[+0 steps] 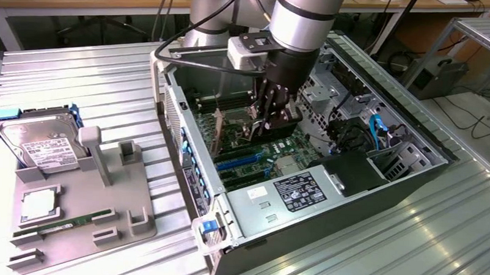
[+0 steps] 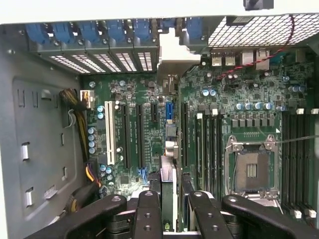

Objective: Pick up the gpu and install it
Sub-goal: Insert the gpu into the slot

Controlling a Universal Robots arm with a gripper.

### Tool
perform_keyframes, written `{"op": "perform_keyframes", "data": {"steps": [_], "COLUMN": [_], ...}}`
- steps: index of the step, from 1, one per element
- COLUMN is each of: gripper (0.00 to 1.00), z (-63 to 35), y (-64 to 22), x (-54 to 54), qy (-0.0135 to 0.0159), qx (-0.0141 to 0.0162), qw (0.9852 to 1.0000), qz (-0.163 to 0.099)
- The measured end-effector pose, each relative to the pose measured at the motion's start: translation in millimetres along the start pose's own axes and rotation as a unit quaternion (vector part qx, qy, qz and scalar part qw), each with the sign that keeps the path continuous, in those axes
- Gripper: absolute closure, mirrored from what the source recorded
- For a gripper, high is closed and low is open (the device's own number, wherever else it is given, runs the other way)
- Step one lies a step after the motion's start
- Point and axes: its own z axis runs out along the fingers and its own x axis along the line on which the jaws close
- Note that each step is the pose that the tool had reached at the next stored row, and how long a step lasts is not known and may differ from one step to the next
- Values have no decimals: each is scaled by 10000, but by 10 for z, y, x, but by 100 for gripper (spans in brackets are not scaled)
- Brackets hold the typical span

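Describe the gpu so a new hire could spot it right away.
Start at the open PC case on the metal table and follow the arm down to the gripper over the green motherboard. The gpu is the thin dark card standing on edge between the fingers. Unlike the long slots lying beside it, it rises up off the board.

The computer case lay open on the table, with the motherboard flat in its bottom. Inside the case, over the motherboard, the gripper clasped the gpu, which stood on edge. Outside the case, toward the exterior view's left, sat a holder bearing a hard drive and a RAM stick.
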Motion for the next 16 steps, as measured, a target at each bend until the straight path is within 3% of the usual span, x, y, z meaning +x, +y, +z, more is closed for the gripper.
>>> {"op": "perform_keyframes", "data": {"steps": [16], "gripper": [74], "z": [45], "y": [9], "x": [0], "qy": [0], "qx": [0], "qw": [10000], "qz": [0]}}
